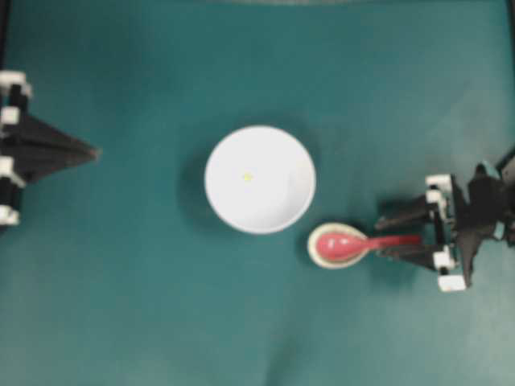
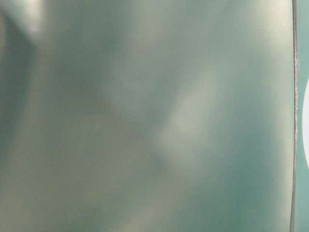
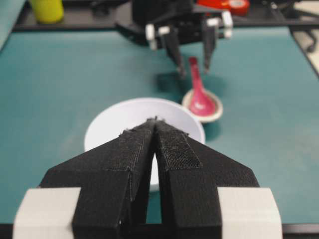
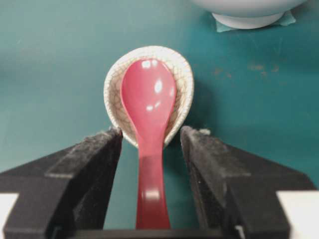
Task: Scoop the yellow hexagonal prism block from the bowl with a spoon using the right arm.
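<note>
Right arm: I'm seeing its jaws spread wide, straddling the spoon handle untouched, near the counter's right edge.
Left jaws: sitting pressed together.
Spoon: lying glossy pink-red.

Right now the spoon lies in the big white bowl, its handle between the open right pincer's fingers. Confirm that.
Not quite. The spoon lies in the small speckled dish, not the white bowl. The right wrist view shows it; the handle is indeed between the open right pincer's fingers.

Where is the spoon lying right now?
In the overhead view the spoon rests in the small speckled dish, lower right of the bowl; its handle lies between the right pincer's open jaws.
</note>
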Motion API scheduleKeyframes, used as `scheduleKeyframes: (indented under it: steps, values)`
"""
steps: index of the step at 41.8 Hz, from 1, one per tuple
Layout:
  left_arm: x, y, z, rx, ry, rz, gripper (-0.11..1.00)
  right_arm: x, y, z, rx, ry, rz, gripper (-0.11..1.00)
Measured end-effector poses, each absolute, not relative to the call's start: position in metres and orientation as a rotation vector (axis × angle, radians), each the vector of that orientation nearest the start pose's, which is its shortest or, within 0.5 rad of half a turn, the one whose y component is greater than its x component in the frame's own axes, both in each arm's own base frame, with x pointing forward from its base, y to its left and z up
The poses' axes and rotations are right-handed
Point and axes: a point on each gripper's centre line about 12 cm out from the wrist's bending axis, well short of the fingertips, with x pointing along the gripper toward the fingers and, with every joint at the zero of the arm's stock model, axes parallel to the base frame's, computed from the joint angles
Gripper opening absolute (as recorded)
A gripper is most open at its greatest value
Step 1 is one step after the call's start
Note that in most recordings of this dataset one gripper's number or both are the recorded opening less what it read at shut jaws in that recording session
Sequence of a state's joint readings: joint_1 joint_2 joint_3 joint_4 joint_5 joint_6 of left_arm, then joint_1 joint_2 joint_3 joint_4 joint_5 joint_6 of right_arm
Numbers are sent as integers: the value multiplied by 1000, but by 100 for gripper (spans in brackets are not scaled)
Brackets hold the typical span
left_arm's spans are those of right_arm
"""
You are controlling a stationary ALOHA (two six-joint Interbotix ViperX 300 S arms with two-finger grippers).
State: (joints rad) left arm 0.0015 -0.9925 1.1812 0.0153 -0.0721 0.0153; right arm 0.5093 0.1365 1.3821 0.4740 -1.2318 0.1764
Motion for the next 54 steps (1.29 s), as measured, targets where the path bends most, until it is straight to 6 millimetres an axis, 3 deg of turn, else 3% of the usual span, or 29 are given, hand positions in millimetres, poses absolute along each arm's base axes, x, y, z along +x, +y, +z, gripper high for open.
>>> scheduleKeyframes:
  steps: [39,43,49,54]
  values:
    - [193,0,271,32,115,-1,1,219,66,71,154,365,7,55]
    - [193,0,271,30,115,-1,1,219,65,71,153,364,7,48]
    - [193,0,271,32,114,-2,1,219,65,70,150,366,7,22]
    - [193,0,271,34,115,-2,1,219,65,71,151,365,7,22]
